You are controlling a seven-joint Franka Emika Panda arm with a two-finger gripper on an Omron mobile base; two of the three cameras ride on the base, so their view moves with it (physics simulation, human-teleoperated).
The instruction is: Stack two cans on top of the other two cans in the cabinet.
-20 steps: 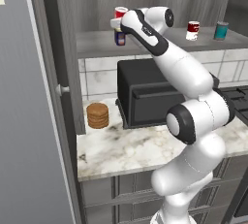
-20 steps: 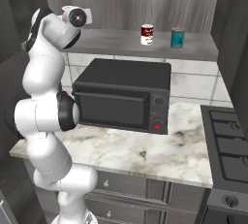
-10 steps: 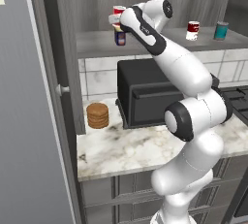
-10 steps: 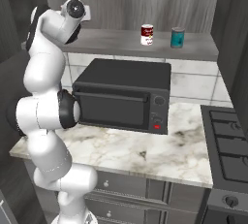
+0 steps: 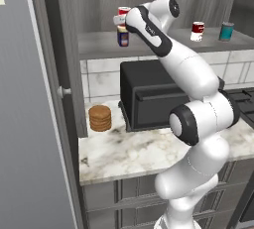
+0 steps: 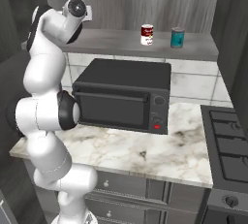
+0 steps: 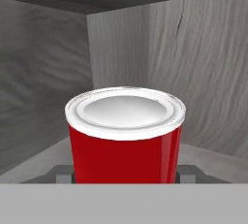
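My gripper (image 5: 120,19) is shut on the plain red can (image 5: 124,11) at the left end of the cabinet's open grey shelf (image 5: 99,44). Directly under it stands the dark blue can with a yellow label (image 5: 122,35); whether the two touch I cannot tell. In the hand view the red can (image 7: 125,140) sits close up between the grey fingertips (image 7: 62,172), pale lid facing me. Farther right on the shelf stand the red can with a white band (image 5: 197,30) (image 6: 147,34) and the teal can (image 5: 226,30) (image 6: 178,37), a small gap between them.
A black oven box (image 6: 123,94) sits on the marble counter (image 6: 145,152) under the shelf. A brown round stack (image 5: 100,118) stands left of it. A tall grey panel (image 5: 30,124) bounds the left, a stove (image 6: 227,140) the right.
The arm's wrist has risen a little and the red can has barely shifted above the dark blue can. The other cans have not moved.
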